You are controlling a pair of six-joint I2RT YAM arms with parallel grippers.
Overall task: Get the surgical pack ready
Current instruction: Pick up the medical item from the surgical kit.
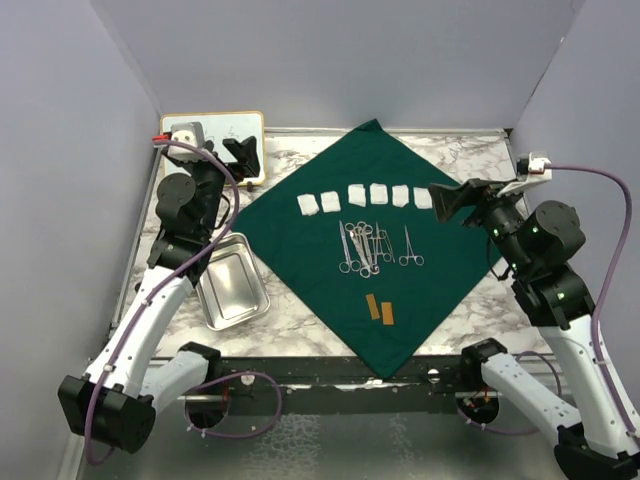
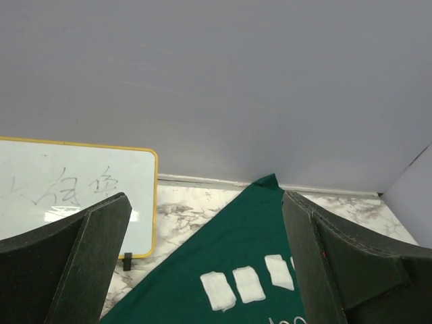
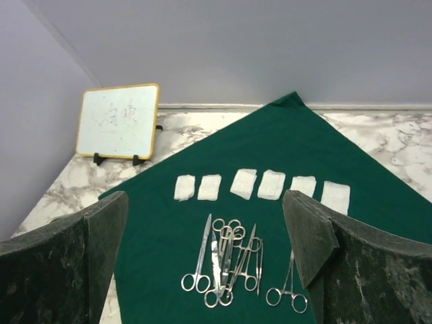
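Note:
The dark green drape (image 1: 320, 220) lies spread flat as a diamond in the middle of the table. On it is a row of several white gauze squares (image 1: 357, 195), and below them a cluster of silver instruments (image 1: 362, 248). A small steel tray (image 1: 235, 282) sits empty just off the drape's left edge. My left gripper (image 1: 241, 157) hangs open in front of the whiteboard at the back left. My right gripper (image 1: 452, 200) is open over the right end of the gauze row. The right wrist view shows the gauze (image 3: 271, 183) and instruments (image 3: 229, 260) between its open gripper (image 3: 206, 216).
A wood-framed whiteboard (image 1: 235, 130) stands at the back left behind my left arm. Two small tan strips (image 1: 379, 309) lie on the drape's near part. Grey walls close in the table on three sides. The left wrist view shows the whiteboard (image 2: 74, 189) and the drape's far corner (image 2: 266, 185).

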